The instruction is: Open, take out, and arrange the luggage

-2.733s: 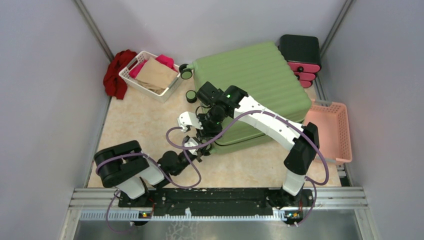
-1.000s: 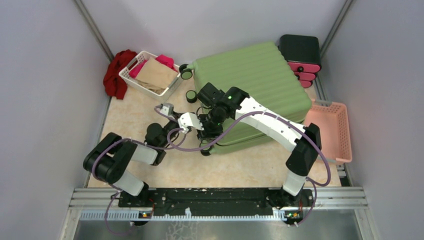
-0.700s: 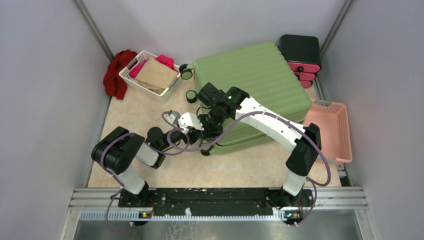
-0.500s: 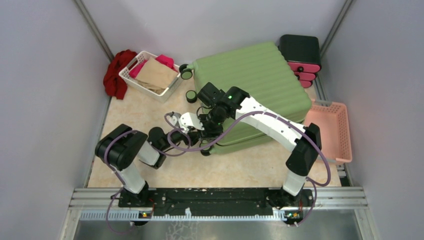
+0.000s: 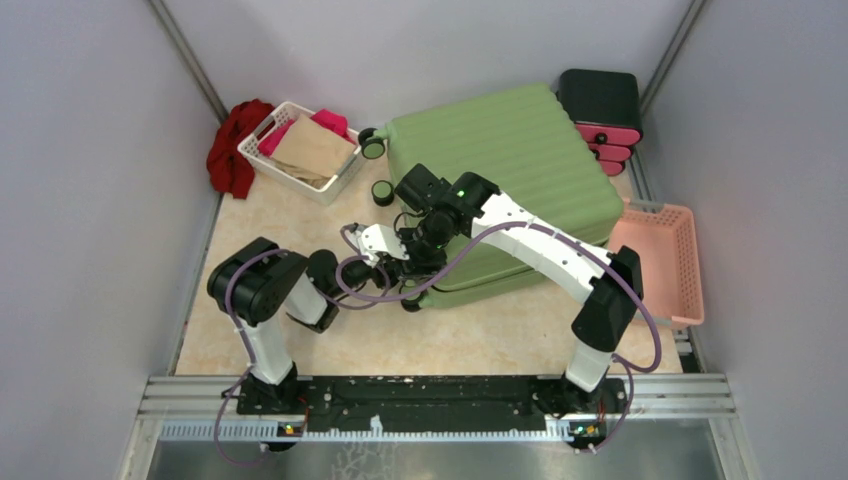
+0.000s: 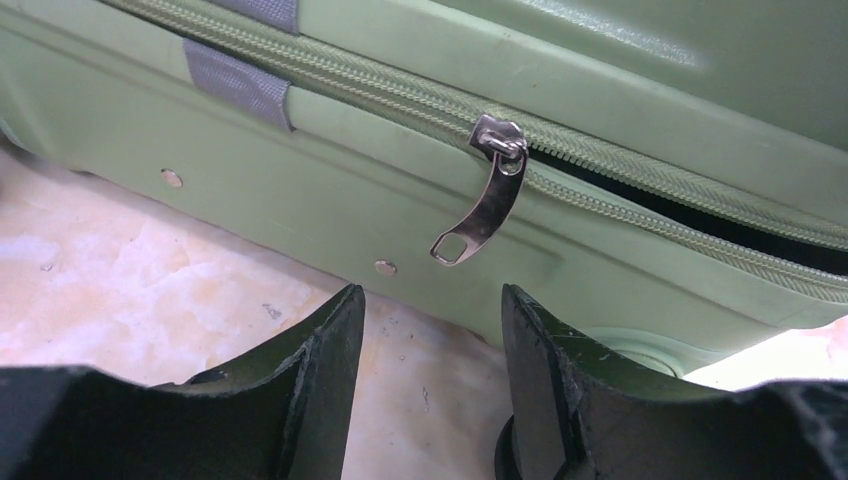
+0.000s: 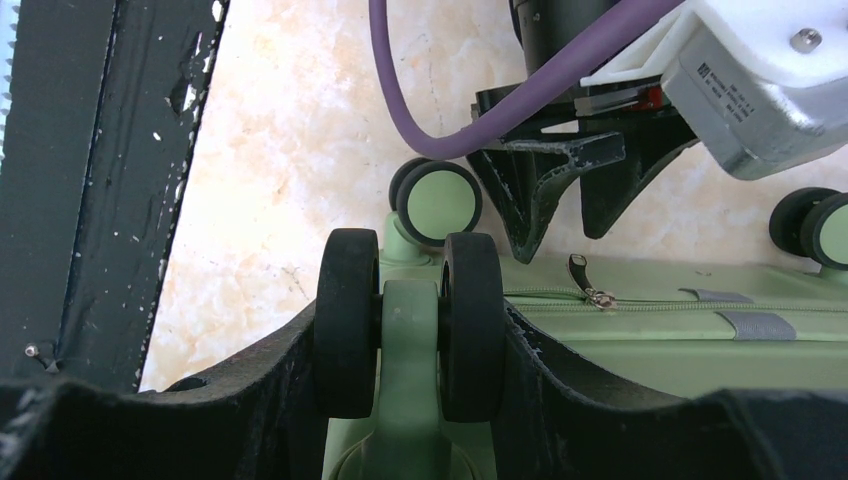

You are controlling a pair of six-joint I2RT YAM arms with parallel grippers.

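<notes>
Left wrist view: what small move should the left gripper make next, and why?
Probably ease forward and close on the zipper pull: it hangs free just ahead of the open left gripper, and the luggage zipper is only partly undone.

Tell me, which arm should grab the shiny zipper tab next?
Probably left: the left gripper, open, faces the zipper pull on the luggage; the right gripper is clamped on a wheel.

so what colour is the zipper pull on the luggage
Shiny silver metal zipper pull, seen best in the left wrist view.
</notes>
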